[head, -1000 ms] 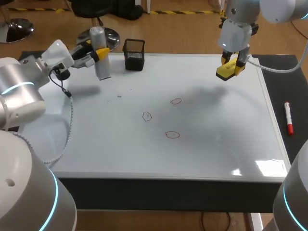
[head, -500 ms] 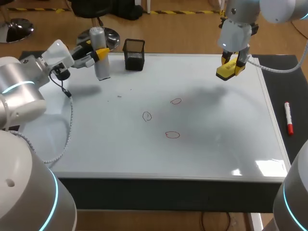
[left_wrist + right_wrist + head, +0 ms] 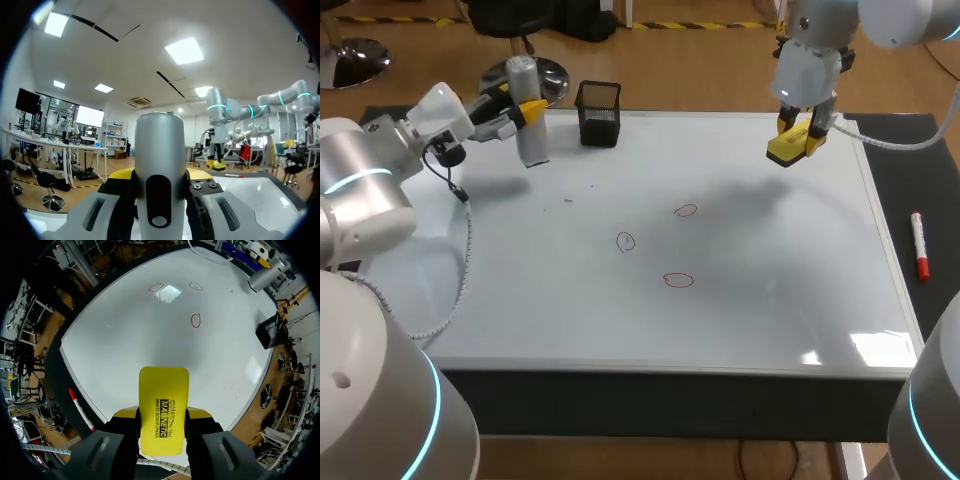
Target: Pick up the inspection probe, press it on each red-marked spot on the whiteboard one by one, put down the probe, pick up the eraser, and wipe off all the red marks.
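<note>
The grey cylindrical inspection probe (image 3: 526, 110) is held upright above the whiteboard's far left, and my left gripper (image 3: 525, 108) is shut on it; the probe (image 3: 159, 172) fills the space between the yellow fingers in the left wrist view. My right gripper (image 3: 798, 133) hangs above the board's far right, shut on the yellow eraser (image 3: 790, 148), whose flat face (image 3: 163, 410) sticks out from between its fingers. Three red rings lie mid-board: one mark (image 3: 686, 210), one mark (image 3: 625, 241) and one mark (image 3: 678, 280). They also show ahead of the eraser as small red rings, such as one mark (image 3: 195, 320).
A black mesh pen cup (image 3: 599, 113) stands at the board's far edge beside the probe. A red marker (image 3: 919, 245) lies on the dark mat right of the whiteboard (image 3: 560, 300).
The right gripper with the eraser has shifted very slightly sideways; the left arm and probe have not moved.
</note>
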`<action>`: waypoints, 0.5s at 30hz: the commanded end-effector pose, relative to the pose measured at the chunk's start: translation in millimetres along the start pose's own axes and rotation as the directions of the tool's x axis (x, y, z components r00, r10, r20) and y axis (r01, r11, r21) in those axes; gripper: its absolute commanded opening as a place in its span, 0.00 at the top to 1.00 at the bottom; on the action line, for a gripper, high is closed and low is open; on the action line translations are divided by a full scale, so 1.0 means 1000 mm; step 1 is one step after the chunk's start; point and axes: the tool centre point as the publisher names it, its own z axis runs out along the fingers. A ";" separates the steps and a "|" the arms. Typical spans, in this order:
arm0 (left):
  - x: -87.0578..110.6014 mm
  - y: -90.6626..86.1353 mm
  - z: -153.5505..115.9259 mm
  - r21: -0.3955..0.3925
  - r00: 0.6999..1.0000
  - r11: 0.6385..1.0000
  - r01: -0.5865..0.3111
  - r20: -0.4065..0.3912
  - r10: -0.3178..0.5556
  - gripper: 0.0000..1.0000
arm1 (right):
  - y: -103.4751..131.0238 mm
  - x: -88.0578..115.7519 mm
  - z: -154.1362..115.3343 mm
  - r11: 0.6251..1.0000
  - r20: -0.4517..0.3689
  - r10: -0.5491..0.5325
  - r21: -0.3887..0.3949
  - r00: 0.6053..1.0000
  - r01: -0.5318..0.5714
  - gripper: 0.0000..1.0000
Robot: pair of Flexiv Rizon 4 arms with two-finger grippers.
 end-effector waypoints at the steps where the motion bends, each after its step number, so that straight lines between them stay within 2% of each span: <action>1: -0.001 -0.001 0.000 0.001 1.000 1.000 0.001 -0.001 -0.001 1.00 | 0.011 -0.017 0.007 0.999 -0.023 -0.035 0.004 0.999 0.035 1.00; 8: -0.001 -0.001 0.000 0.001 1.000 1.000 0.001 -0.001 -0.001 1.00 | 0.041 -0.041 0.011 0.988 -0.050 -0.155 -0.008 0.987 0.155 1.00; 15: -0.001 -0.001 0.000 0.001 1.000 1.000 0.001 -0.001 -0.001 1.00 | 0.085 -0.066 0.014 0.959 -0.073 -0.284 -0.010 0.956 0.284 1.00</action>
